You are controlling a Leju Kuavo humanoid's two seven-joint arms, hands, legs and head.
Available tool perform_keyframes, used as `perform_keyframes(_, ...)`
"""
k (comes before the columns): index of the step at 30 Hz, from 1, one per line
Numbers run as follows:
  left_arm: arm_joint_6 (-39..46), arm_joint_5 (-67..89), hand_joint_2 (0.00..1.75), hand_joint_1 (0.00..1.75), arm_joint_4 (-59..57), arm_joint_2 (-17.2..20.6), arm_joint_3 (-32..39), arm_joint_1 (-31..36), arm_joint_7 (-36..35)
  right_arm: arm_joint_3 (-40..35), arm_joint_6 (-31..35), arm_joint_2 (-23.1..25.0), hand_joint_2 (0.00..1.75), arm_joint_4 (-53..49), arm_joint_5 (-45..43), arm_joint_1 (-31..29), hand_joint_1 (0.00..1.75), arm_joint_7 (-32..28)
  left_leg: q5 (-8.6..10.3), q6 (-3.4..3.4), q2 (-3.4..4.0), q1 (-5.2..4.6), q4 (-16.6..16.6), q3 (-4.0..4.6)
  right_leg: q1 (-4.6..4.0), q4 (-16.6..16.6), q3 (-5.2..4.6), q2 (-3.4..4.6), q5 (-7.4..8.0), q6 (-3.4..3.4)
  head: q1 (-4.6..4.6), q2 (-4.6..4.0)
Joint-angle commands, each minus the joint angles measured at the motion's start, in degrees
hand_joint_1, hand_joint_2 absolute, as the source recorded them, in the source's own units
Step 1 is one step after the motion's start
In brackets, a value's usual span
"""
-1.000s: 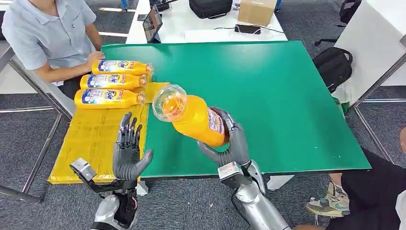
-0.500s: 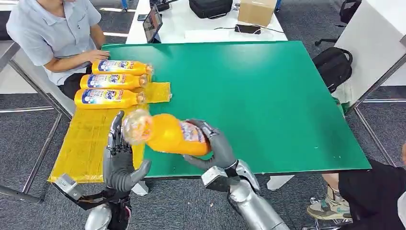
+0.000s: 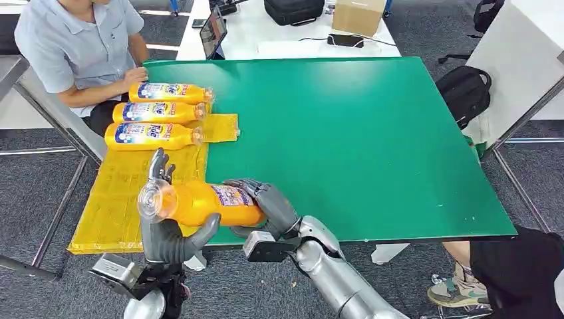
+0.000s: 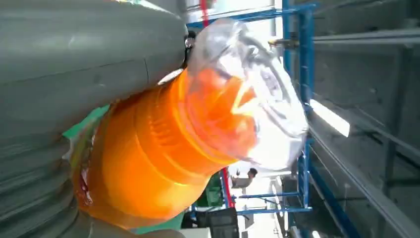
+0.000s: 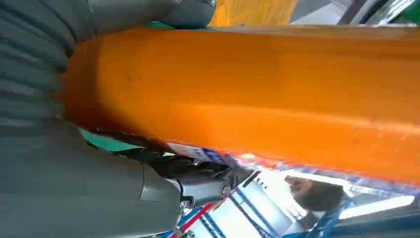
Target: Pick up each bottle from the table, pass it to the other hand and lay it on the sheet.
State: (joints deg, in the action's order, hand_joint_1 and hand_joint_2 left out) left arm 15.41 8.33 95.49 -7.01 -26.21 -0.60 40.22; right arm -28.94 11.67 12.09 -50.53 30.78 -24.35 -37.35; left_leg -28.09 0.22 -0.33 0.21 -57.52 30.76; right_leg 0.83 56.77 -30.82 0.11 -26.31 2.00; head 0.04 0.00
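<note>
Low in the head view, left of centre, the right hand [image 3: 266, 206] grips an orange bottle [image 3: 199, 203] around its labelled rear half, fingers wrapped over the top and thumb beneath. That bottle lies nearly level, its clear dome-shaped end pointing toward the frame's left edge, above the seam where the yellow sheet [image 3: 120, 193] meets the green table [image 3: 372, 133]. Under the bottle's front half sits the left hand [image 3: 166, 229], palm up: its thumb curls up against the bottle's near side and its fingers [image 3: 158, 166] stand straight behind the clear end, not closed over it. Whether the palm bears any weight I cannot tell. Close up, the left wrist view has a grey finger [image 4: 84, 64] lying along the orange body beside the transparent end.

Toward the upper left, 3 more orange bottles [image 3: 156, 113] lie side by side on the sheet, necks pointing right. A person [image 3: 80, 46] in a light blue shirt sits just beyond them, one hand touching the farthest bottle.
</note>
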Motion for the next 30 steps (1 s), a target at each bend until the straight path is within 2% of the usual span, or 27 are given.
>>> perform_keyframes(1,1.73,0.59,1.75,0.00,-8.53,4.22,-7.99,5.56,-0.22,-4.78,0.11,3.11,1.75,5.31,0.76,-7.60,1.75,1.16,0.06,-0.05,0.17,0.01,0.01,0.01,-0.02,0.02,-0.08,0.13,0.09,-0.10,-0.02,0.00)
perform_keyframes(8,-0.51,-0.53,1.75,0.00,-8.65,4.16,-7.82,5.11,-0.22,-4.51,1.27,2.97,1.75,3.91,0.05,-7.07,1.75,0.10,0.07,-0.03,0.14,0.04,0.00,0.00,-0.05,-0.01,-0.03,0.09,0.09,-0.10,0.00,0.00)
perform_keyframes(13,-15.07,-4.69,1.75,0.00,-12.88,-0.38,-3.22,3.38,-0.22,-2.27,6.48,2.57,1.75,-6.44,-3.53,-4.39,1.75,-2.49,0.05,0.00,0.08,-0.02,-0.01,0.05,0.02,0.05,-0.08,0.05,0.04,-0.05,0.02,0.00)
perform_keyframes(14,-15.65,-4.50,1.75,0.00,-13.58,-0.79,-3.15,3.41,-0.22,-1.91,7.07,2.56,1.75,-7.81,-3.94,-3.85,1.75,-2.65,0.04,-0.01,0.10,0.00,-0.06,0.07,-0.02,0.07,-0.10,0.06,0.05,-0.07,0.02,0.00)
perform_keyframes(19,-16.95,-4.75,1.75,0.00,-14.57,-1.31,-3.00,3.47,-0.22,-1.80,7.56,2.40,1.75,-9.40,-4.40,-3.15,1.75,-2.65,0.05,0.00,0.07,-0.01,-0.02,0.06,0.00,0.04,-0.09,0.05,0.04,-0.05,0.02,0.00)
perform_keyframes(20,-23.00,-6.32,1.75,0.00,-16.76,-2.93,-0.86,3.79,-0.22,-2.88,6.51,2.14,1.75,-9.71,-5.50,-2.02,1.75,-2.65,0.06,-0.01,0.11,0.01,-0.03,0.07,-0.02,0.02,-0.09,0.08,0.07,-0.07,0.00,0.00)
perform_keyframes(23,-26.57,-9.16,1.75,0.00,-19.44,-3.89,1.15,4.34,-0.22,-3.91,6.41,2.36,1.75,-7.33,-5.01,-2.17,1.75,-2.65,0.04,0.00,0.06,-0.04,0.01,-0.01,0.04,0.03,-0.03,0.07,0.04,-0.05,0.00,0.00)
perform_keyframes(27,-23.38,-7.04,1.75,0.00,-23.42,-4.93,3.30,5.40,-3.81,-7.31,9.87,0.85,1.75,-7.43,-6.00,-1.23,1.75,-2.65,0.08,-0.03,0.04,0.00,0.07,-0.07,-0.02,-0.06,0.04,0.02,0.08,-0.09,0.00,0.00)
perform_keyframes(30,-19.26,-2.60,1.75,0.00,-24.76,-4.81,3.29,4.68,-1.67,-7.90,9.74,0.55,1.75,-6.13,-6.76,-0.72,1.75,-2.65,0.07,-0.01,-0.04,0.00,0.05,-0.06,-0.02,-0.06,0.04,-0.02,0.07,-0.09,-0.02,0.00)
